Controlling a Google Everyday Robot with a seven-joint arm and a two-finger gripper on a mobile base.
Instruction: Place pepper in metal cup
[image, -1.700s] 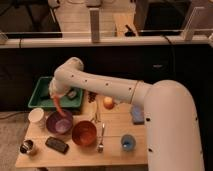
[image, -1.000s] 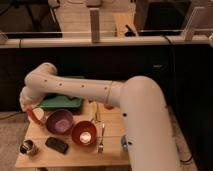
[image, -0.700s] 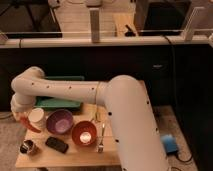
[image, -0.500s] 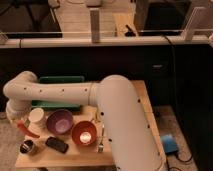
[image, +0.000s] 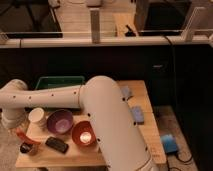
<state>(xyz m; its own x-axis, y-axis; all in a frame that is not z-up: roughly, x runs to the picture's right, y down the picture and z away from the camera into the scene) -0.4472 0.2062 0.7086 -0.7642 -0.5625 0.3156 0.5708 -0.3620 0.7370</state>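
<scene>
One wooden table (image: 70, 157) fills the lower frame, a dark wall behind it. At lower left hangs the gripper (image: 20, 132); it is shut, holding the pepper. The pepper (image: 30, 138) sits at it, just above the metal cup (image: 25, 148). Rightward stand a white cup (image: 36, 116), a purple bowl (image: 60, 121) and an orange bowl (image: 83, 134). The white arm (image: 110, 115) hides the table's middle.

— Where is the pepper (image: 27, 136)?
— Lower left of the frame. It is a slim red-orange streak, slanting down to the right, right at the gripper (image: 20, 130) near the left edge.
— And the metal cup (image: 25, 148)?
— Directly beneath the pepper: small, dark, upright. The pepper sits just above its rim; I cannot tell whether they touch.
</scene>
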